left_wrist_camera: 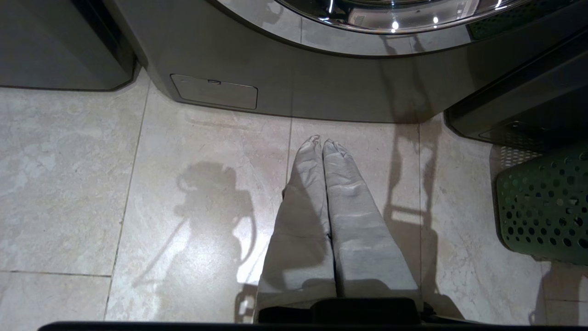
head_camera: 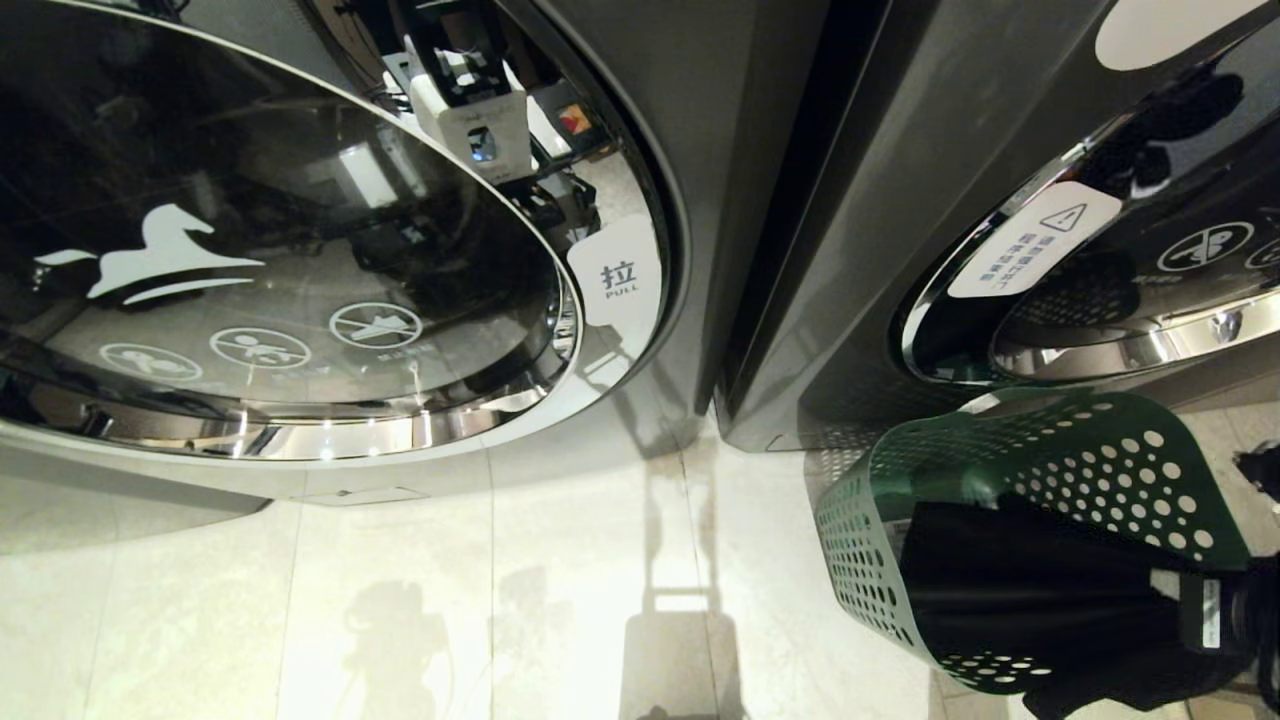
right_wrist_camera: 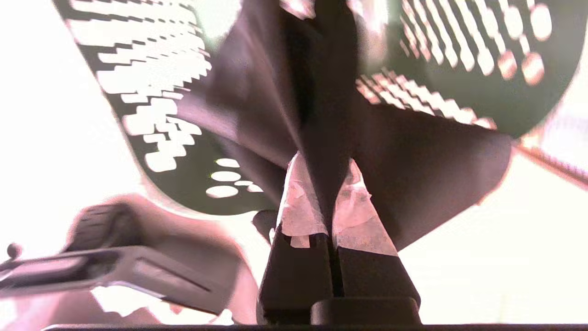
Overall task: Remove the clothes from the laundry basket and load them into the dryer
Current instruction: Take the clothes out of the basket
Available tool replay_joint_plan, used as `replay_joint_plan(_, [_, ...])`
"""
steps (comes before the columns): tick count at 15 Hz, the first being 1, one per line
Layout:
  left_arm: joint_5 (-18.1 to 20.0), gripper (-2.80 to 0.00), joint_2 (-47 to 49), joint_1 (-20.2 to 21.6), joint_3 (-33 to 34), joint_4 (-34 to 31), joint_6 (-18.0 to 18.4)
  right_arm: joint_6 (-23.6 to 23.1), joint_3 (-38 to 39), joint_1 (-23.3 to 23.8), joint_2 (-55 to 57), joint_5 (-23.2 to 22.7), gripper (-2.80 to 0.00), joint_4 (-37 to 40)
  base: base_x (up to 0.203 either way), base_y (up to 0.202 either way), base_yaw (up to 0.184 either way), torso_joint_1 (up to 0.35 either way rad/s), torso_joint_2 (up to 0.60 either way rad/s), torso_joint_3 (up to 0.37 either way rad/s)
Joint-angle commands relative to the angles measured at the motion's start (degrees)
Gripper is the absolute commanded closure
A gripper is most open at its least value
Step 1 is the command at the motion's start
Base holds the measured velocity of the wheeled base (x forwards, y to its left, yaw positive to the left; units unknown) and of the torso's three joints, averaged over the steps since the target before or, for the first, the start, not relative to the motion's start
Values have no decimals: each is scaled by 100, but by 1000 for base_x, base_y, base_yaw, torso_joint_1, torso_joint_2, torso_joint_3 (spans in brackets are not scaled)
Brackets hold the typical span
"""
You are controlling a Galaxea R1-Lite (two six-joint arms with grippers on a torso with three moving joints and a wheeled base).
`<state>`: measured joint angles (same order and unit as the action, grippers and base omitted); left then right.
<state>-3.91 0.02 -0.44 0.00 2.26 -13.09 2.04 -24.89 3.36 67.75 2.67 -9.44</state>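
A green perforated laundry basket (head_camera: pixel 1100 450) stands on the floor at the lower right, before the right-hand machine. A dark garment hangs partly in it. In the right wrist view my right gripper (right_wrist_camera: pixel 324 161) is shut on a fold of dark cloth (right_wrist_camera: pixel 413 161), with the basket wall (right_wrist_camera: pixel 459 92) behind it. The right arm (head_camera: pixel 1215 610) shows at the head view's lower right edge, beside the basket. My left gripper (left_wrist_camera: pixel 323 141) is shut on nothing and hangs over the floor tiles. Two dark front-loaders stand side by side; I cannot tell which is the dryer.
The left machine's round glass door (head_camera: pixel 300 250) is shut and carries a white PULL label (head_camera: pixel 620 278). The right machine's door (head_camera: pixel 1150 300) is only partly in view. Pale floor tiles (head_camera: pixel 450 580) lie before the left machine. The basket (left_wrist_camera: pixel 542 207) sits right of my left gripper.
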Motion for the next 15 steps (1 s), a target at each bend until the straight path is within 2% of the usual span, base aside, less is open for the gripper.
replay_joint_plan(1, [-4,0,-4,-5,172,3,-9,-11,169,-297,-956,-4,0,-13,0,0,0,0,0,0])
replay_joint_plan(4, [-4,0,-8,0,167,3,-9,-46,394,-701,-1930,98,0,6,0,0,0,0,0,0])
replay_joint_plan(8, [-4,0,-7,0,167,3,-9,-93,995,-745,-3358,121,0,153,0,0,0,0,0,0])
replay_joint_plan(12, [-4,0,-2,-3,167,3,-9,-772,1835,-750,-4493,151,0,145,0,0,0,0,0,0])
replay_joint_plan(15, [-4,0,-2,0,167,3,-9,-982,2363,-742,-5032,130,0,154,0,0,0,0,0,0])
